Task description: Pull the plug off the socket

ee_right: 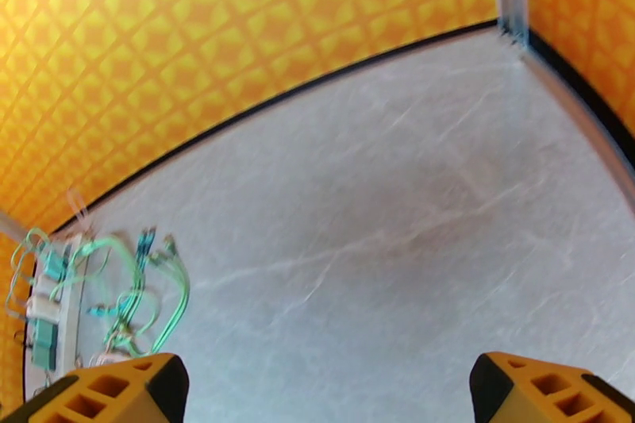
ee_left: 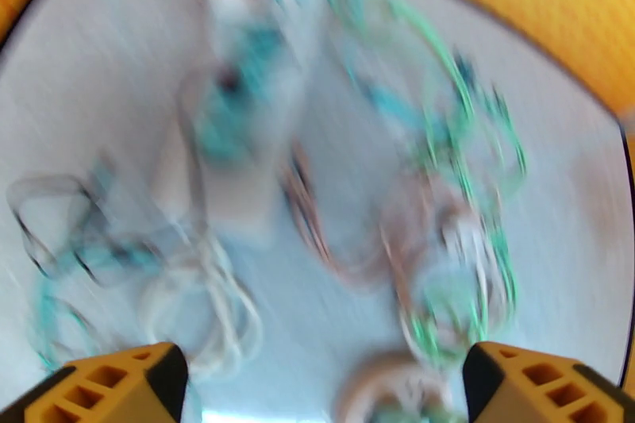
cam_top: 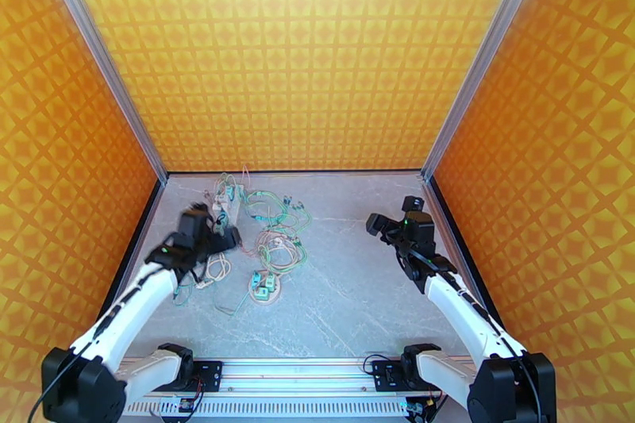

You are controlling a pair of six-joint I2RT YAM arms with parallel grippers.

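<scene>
Sitting in the white socket strip (cam_top: 225, 210) at the far left of the table (cam_top: 357, 298), a teal plug (cam_top: 229, 194) lies just beyond the left gripper (cam_top: 229, 239), whose fingers are spread wide. The strip's long axis runs near to far. The left arm is nearer. The right gripper (cam_top: 373, 223), likewise spread, hangs well apart.

Teal plug (ee_right: 54, 264) sits plugged into the white socket strip (ee_right: 70, 298).

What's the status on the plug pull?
Left gripper open at the strip, nothing held. Right gripper open, off right. Plugs in strip; loose cables alongside.
</scene>
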